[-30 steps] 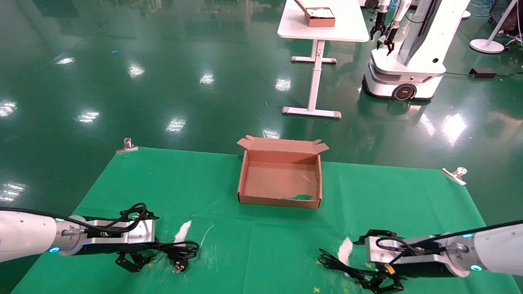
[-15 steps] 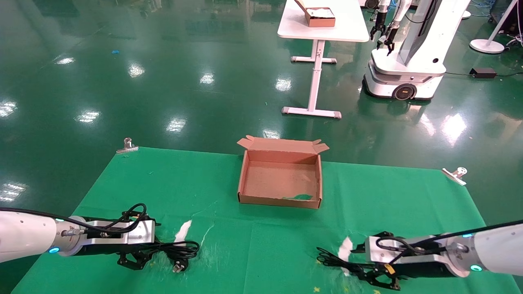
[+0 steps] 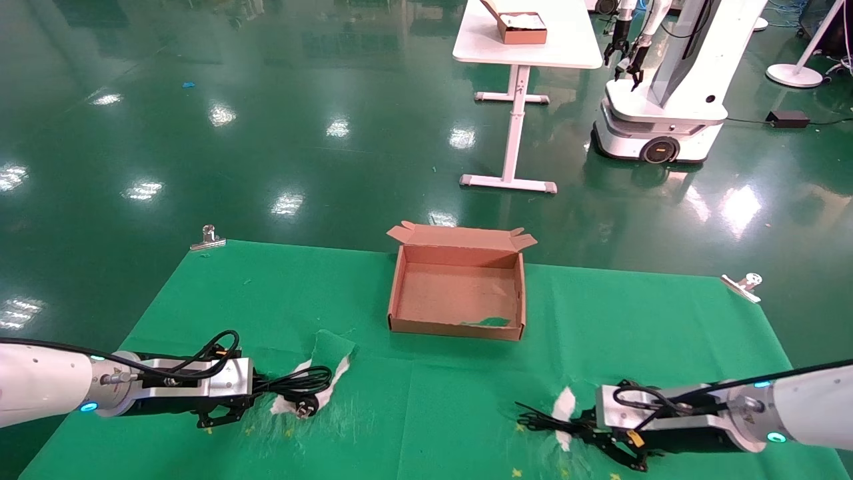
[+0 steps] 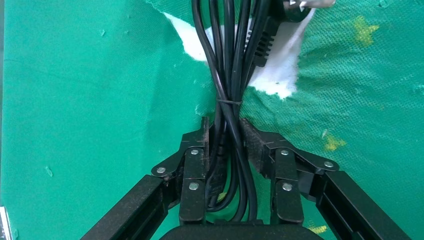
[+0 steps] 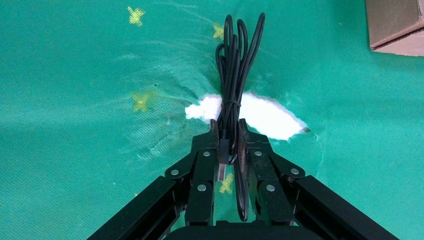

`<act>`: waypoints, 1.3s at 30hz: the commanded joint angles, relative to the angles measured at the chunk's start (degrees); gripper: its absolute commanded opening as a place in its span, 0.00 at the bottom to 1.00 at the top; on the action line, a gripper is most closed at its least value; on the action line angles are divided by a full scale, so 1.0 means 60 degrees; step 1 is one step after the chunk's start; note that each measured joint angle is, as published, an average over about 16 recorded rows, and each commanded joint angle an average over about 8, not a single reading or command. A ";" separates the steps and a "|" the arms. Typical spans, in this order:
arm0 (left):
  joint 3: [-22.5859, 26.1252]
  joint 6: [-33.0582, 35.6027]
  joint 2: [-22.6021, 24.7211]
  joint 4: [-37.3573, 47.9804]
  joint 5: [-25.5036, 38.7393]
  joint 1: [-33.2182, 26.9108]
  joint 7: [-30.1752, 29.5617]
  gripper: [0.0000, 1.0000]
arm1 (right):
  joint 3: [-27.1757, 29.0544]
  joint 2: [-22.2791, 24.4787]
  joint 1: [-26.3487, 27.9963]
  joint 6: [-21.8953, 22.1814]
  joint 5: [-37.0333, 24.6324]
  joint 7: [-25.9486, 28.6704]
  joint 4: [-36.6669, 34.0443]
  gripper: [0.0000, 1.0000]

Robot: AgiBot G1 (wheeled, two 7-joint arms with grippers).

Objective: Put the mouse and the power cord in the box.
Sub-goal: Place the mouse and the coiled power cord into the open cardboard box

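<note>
Pick-up step: left gripper (image 4: 224, 142) clamps the cord (image 4: 227, 75), right gripper (image 5: 229, 139) clamps the mouse cable (image 5: 235, 60); next, lift toward the box (image 3: 457, 291).

Clamped between the jaws: thin bundled mouse cable (image 5: 233, 75), loops reaching beyond the tips over a torn cloth (image 5: 75, 100) patch.

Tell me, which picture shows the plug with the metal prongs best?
The head view: the power cord ends in its whole plug on torn cloth. The left wrist view cuts the plug off at the edge; the right wrist view shows none.
</note>
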 commanded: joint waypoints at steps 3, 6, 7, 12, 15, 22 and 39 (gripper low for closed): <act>0.0000 -0.0003 0.0000 -0.0003 -0.0005 -0.0001 -0.0001 0.00 | 0.0000 0.0000 0.0000 -0.0002 0.0002 0.0001 0.0000 0.00; 0.0001 -0.0004 0.0000 -0.0003 -0.0005 -0.0001 -0.0001 0.00 | 0.0004 0.0004 0.0004 -0.0004 0.0007 0.0004 -0.0001 0.00; 0.0003 0.0004 -0.0003 0.0002 -0.0002 -0.0002 -0.0005 0.00 | 0.0013 0.0016 0.0009 -0.0011 0.0020 0.0009 -0.0005 0.00; -0.0040 0.0532 -0.0211 0.0106 -0.0065 -0.0159 -0.0122 0.00 | 0.0245 0.0256 0.0048 -0.0228 0.0354 0.0085 -0.0108 0.00; -0.0131 0.1256 -0.0515 0.0138 -0.0195 -0.0386 -0.0132 0.00 | 0.0472 0.0553 0.0133 -0.0526 0.0680 0.0128 -0.0196 0.00; -0.0450 0.2853 -0.1207 0.0166 -0.0653 -0.0956 -0.0177 0.00 | 0.0814 0.1356 0.0737 -0.1324 0.1174 0.0170 -0.0234 0.00; -0.1294 0.2026 0.0569 0.1543 -0.1921 -0.2963 -0.3745 0.00 | 0.0728 0.0280 0.3236 -0.0772 0.1031 0.1429 0.0988 0.00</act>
